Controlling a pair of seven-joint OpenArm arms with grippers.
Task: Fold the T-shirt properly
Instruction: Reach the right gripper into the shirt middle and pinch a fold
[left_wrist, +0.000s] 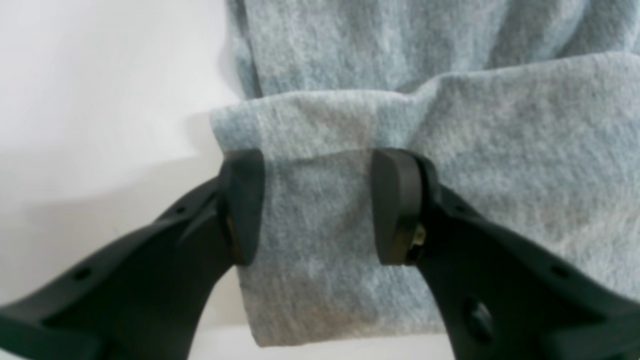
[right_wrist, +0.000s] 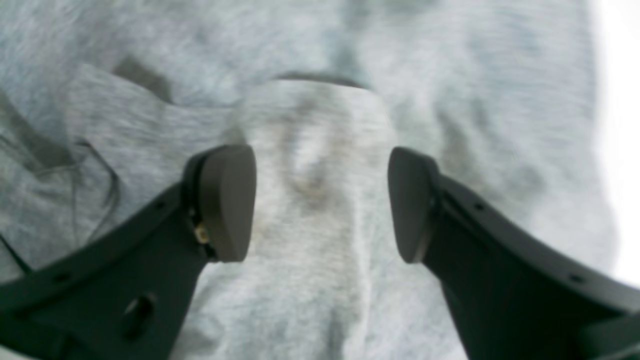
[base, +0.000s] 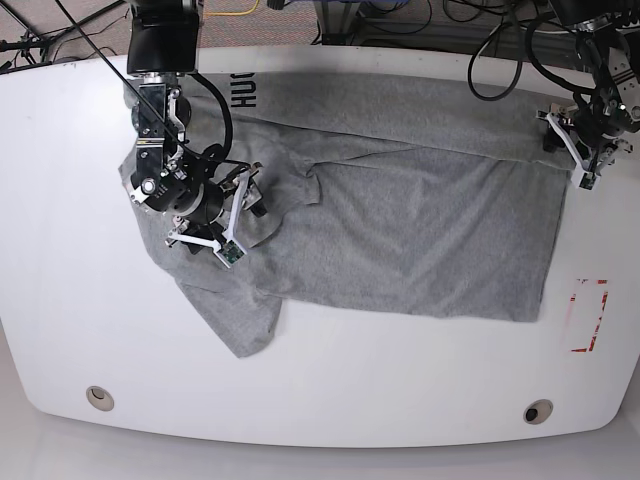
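Left wrist view: black two-fingered left gripper (left_wrist: 317, 207) with jaws apart at a middling width, a folded edge of the light heather-grey cotton T-shirt (left_wrist: 450, 150) lying between the pads, not pinched; cloth fills the gap but no squeeze shows. White table (left_wrist: 90, 100) bare to the left of the cloth.

Right wrist view: black right gripper (right_wrist: 320, 205) spread fairly wide over a raised hump of grey cloth, pads either side and clear of it. Nothing held. Blurred, so no telling how close the pads sit to the fabric.

Base view: T-shirt (base: 400, 240) spread across the far half of the table (base: 330, 390), folded once lengthwise, black block lettering (base: 245, 92) showing at the far left edge. Left gripper (base: 585, 150) at the right end, over the far corner of the folded edge. Right gripper (base: 215, 215) at the left end, over bunched cloth near the sleeve, where one flap trails toward the near side. Red-outlined marker (base: 588, 315) on the table, right of the shirt.

Likely step: taking hold at both ends for the next fold. To do well: close on both layers at the fold edge, not the top layer alone; take the left-end bunch where it lies flattest; lift both ends level and together to keep the crease straight.
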